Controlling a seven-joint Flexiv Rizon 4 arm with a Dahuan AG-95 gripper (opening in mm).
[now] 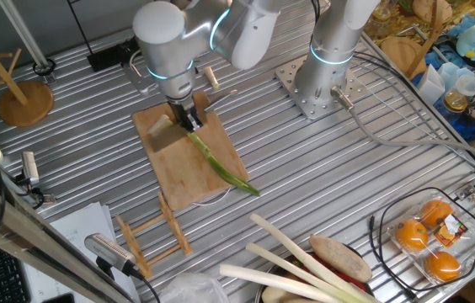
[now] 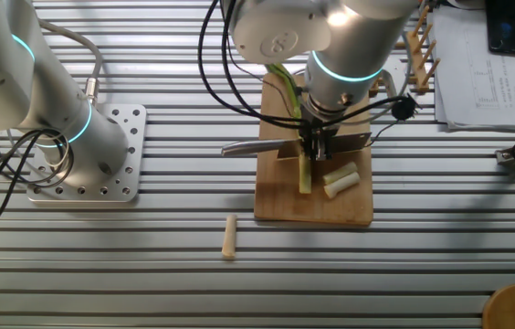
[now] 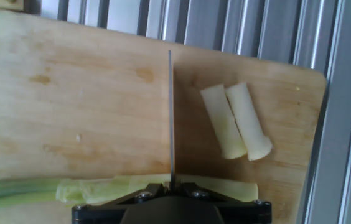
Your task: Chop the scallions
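1. Ribbed metal table carries a wooden cutting board.
2. Claw pinches a knife, blade upright.
3. Scallion stalk lies across the board beneath the blade; two cut pieces rest beside it.

Two fixed views look down from opposite sides (both share the cutting board); hand view hovers close above it.

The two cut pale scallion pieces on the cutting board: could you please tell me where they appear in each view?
One fixed view: the cut pieces lie just left of the claw, on the cutting board.
The other fixed view: the cut pieces lie just below the knife, near the board's lower right.
Hand view: the pieces lie right of the blade.
Shared landmark: the cutting board.
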